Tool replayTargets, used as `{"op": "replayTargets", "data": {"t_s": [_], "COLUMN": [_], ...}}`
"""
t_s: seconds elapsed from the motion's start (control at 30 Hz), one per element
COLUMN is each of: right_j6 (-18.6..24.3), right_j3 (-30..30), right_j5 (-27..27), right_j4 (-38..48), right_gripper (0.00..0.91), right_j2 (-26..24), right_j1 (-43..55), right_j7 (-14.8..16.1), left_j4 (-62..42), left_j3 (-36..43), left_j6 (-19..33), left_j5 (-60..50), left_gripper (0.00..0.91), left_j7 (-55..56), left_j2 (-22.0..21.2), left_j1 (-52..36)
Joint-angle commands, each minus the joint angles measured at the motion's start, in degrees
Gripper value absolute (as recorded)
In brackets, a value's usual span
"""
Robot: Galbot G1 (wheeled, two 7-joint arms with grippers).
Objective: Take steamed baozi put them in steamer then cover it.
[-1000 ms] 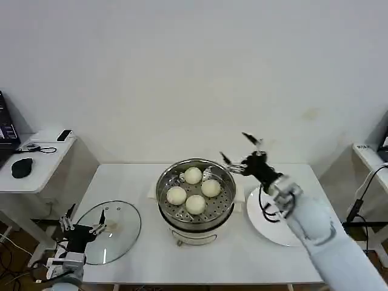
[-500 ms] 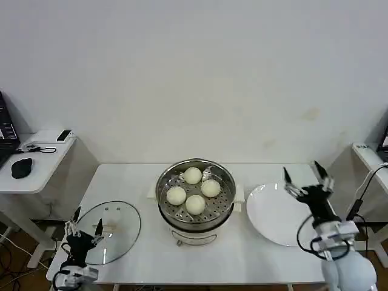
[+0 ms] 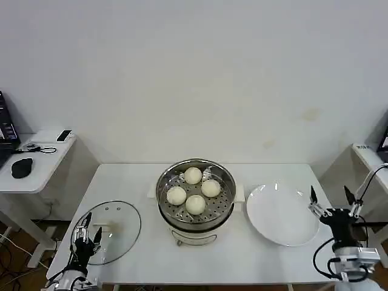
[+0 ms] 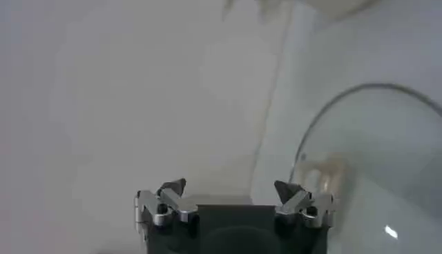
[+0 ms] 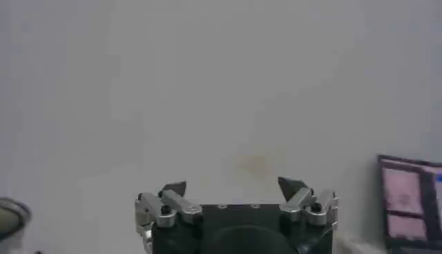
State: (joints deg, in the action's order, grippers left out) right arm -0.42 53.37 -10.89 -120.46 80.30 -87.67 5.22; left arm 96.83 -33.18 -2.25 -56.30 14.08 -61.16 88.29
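Observation:
The steamer stands uncovered in the middle of the white table, with several cream-white steamed baozi lying on its perforated tray. Its round glass lid lies flat on the table to the left and also shows in the left wrist view. My left gripper is open at the lid's near-left edge, holding nothing; its open tips show beside the lid. My right gripper is open and empty, just past the right rim of the bare white plate, facing the wall.
A low side table with a black mouse stands at the far left. Another side table with cables stands at the far right. The table's front edge runs close below both grippers.
My right arm has pulled back from beside the steamer, swinging right and down past the plate. My left gripper has sunk lower at the lid's near edge.

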Motion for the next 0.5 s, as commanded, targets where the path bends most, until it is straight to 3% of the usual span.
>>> {"op": "replayTargets", "data": {"t_s": [0.03,0.5], "right_j6": [1.3,1.9], "right_j3": [3.0,2.8], "right_j5": [-0.1,0.1], "right_j4": [-0.7,-0.8], "right_gripper": [0.907,0.907], "right_j2": [2.9,4.0], "right_j1": [-3.5,-5.2], "right_j7": [-0.6,-0.4], "left_j4": [-5.2,-8.1], "left_j3": [1.5,3.6], "left_j6": [-0.1,-0.4], "left_j5": [-6.4,-6.2], "left_gripper": [0.907,0.907], "left_j7": [0.0,-2.2], "left_j2": [1.6,1.6], "left_j1": [-4.2,-10.0]}}
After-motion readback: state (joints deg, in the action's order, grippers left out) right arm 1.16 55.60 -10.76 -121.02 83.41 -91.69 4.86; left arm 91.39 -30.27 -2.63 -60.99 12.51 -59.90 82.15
